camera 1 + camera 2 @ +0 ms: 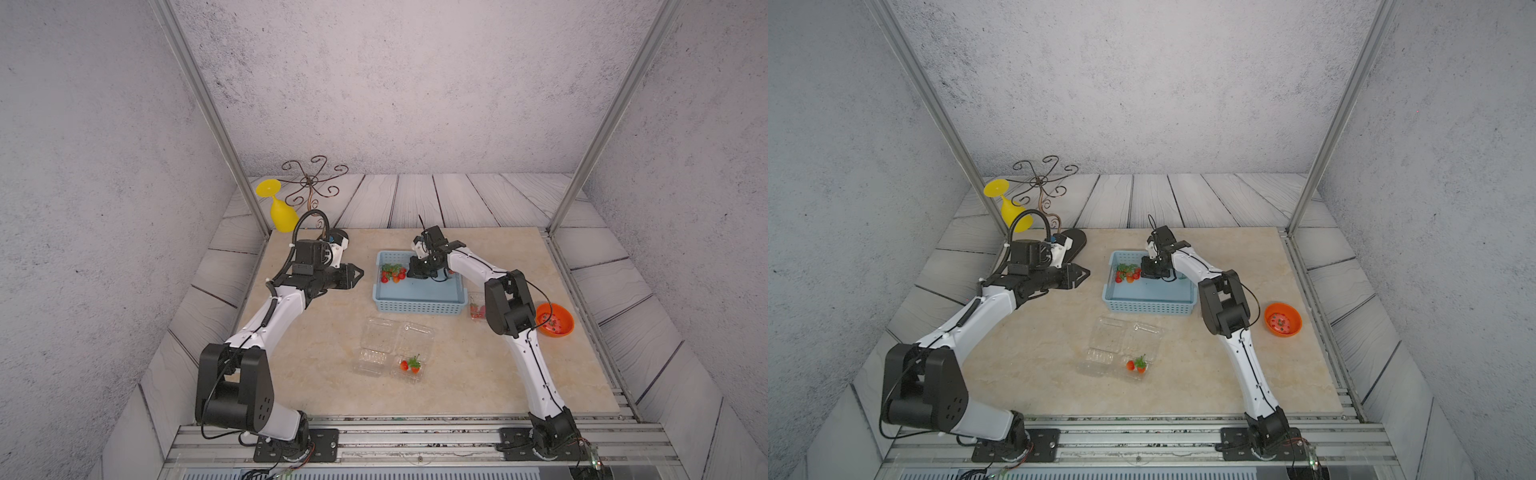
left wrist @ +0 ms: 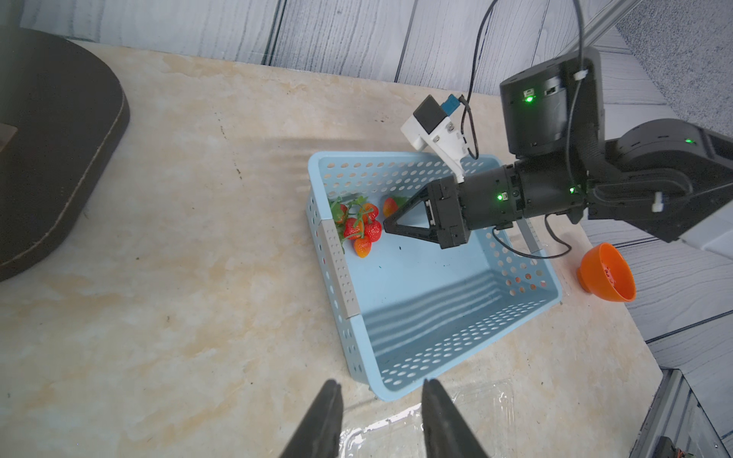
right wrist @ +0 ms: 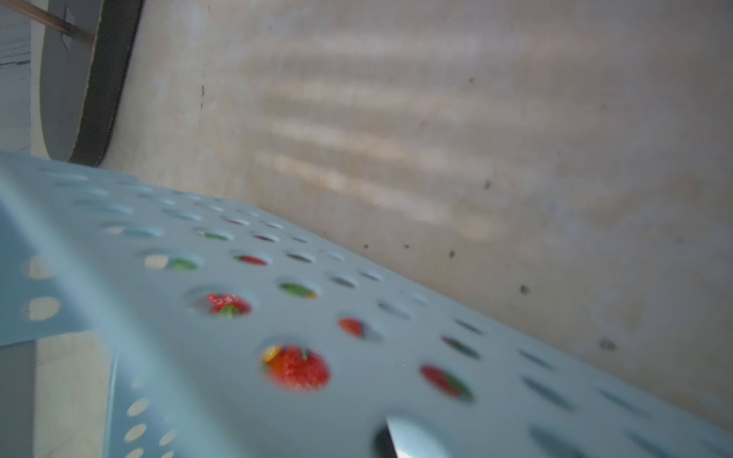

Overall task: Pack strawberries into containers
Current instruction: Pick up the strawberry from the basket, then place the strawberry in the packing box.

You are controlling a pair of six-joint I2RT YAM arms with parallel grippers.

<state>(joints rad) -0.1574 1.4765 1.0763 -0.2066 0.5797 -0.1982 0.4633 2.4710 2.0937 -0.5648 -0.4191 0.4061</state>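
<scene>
beige tabletop [image 1: 498, 374], blue basket [image 1: 419, 308] w/ strawberries [image 1: 392, 273]

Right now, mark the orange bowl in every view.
In a top view: orange bowl, right of the blue basket.
In a top view: bowl right of the basket again.
Left wrist: bowl just outside the basket.
Right wrist: not in it.
Shared landmark: the basket, in all four.

Grey speckled walls [image 1: 374, 83] enclose pale plank flooring [image 1: 415, 199] around a beige marble tabletop [image 1: 457, 374].
</scene>
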